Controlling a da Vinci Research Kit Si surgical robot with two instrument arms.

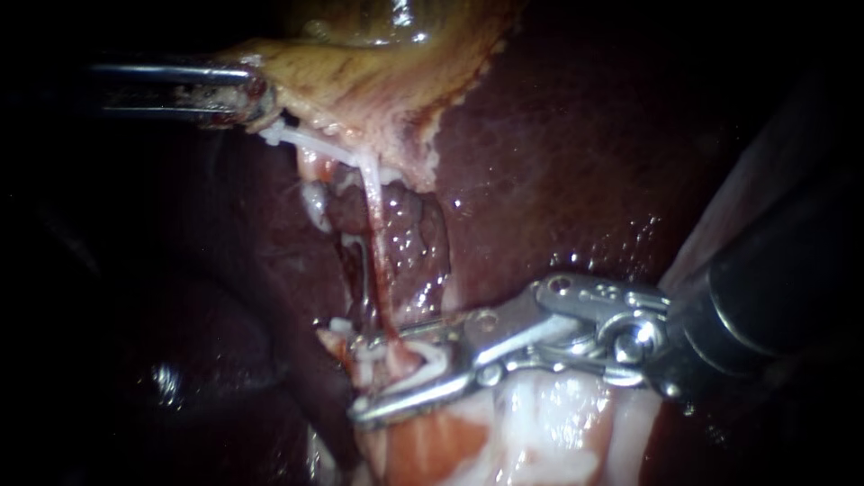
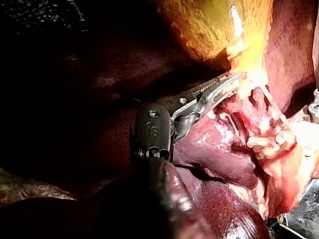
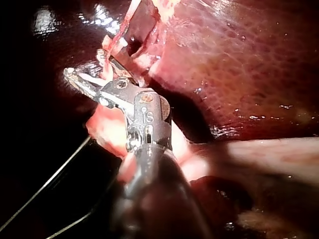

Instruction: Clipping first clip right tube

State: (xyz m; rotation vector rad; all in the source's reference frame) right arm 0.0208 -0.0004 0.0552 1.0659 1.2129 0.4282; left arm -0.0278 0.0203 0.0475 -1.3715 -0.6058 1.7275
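Observation:
A pale pink tube [image 1: 376, 252] runs from the gallbladder [image 1: 360, 63] down over the liver [image 1: 576, 153]. Its lower end passes between the jaws of my right instrument [image 1: 355, 378], which stand open around it, and a white clip [image 1: 425, 367] lies in the gap. The right wrist view shows the same jaws [image 3: 87, 67] straddling pale strands of tissue. At the upper left, my left instrument [image 1: 245, 97] is shut on the gallbladder's yellowish lower edge and holds it taut. The left wrist view shows those jaws [image 2: 234, 79] closed on that edge.
Pale fatty tissue [image 1: 540, 432] lies under the right instrument's jaws. A dark liver lobe [image 1: 225, 342] fills the left side. A shorter whitish strand [image 1: 312, 202] hangs left of the tube. Beside the right instrument's shaft runs a thin wire [image 3: 50, 184].

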